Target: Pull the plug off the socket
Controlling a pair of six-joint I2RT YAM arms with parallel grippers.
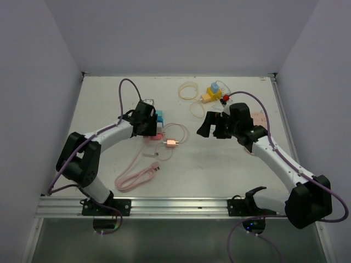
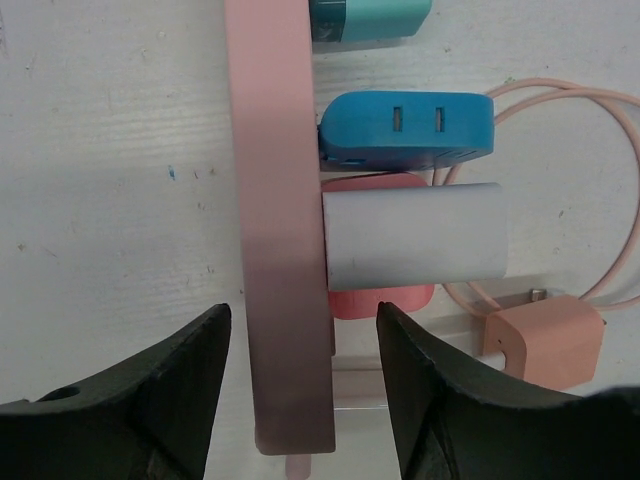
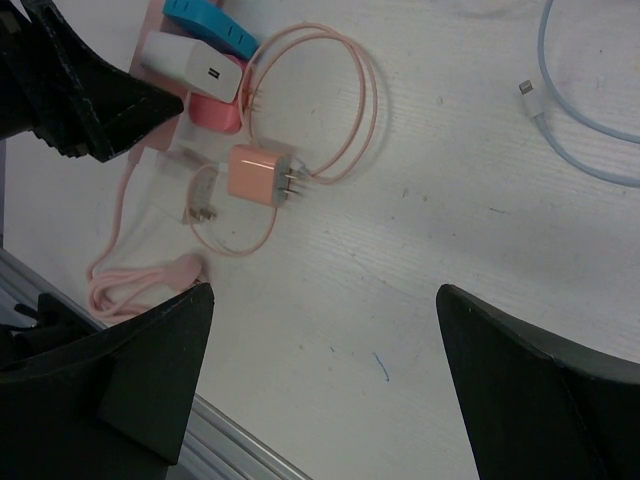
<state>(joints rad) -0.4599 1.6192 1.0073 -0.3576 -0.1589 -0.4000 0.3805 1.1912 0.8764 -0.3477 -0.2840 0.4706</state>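
A pink power strip (image 2: 285, 250) lies on the white table, also seen in the top view (image 1: 155, 133). Along its right side sit a teal plug (image 2: 370, 18), a blue plug (image 2: 410, 130), a white plug (image 2: 415, 235) and a red plug (image 2: 380, 300) under the white one. My left gripper (image 2: 300, 335) is open and straddles the strip's near end, with its fingers just apart from both sides. My right gripper (image 3: 320, 300) is open and empty above bare table to the right of the strip (image 1: 213, 127).
A loose peach adapter (image 3: 260, 175) with its prongs out lies on a pink cable loop (image 3: 340, 100) beside the strip. A coiled pink cable (image 1: 137, 175) lies near the front. A yellow block (image 1: 211, 94), a cable ring (image 1: 189, 90) and a light blue cable (image 3: 570, 120) are at the back.
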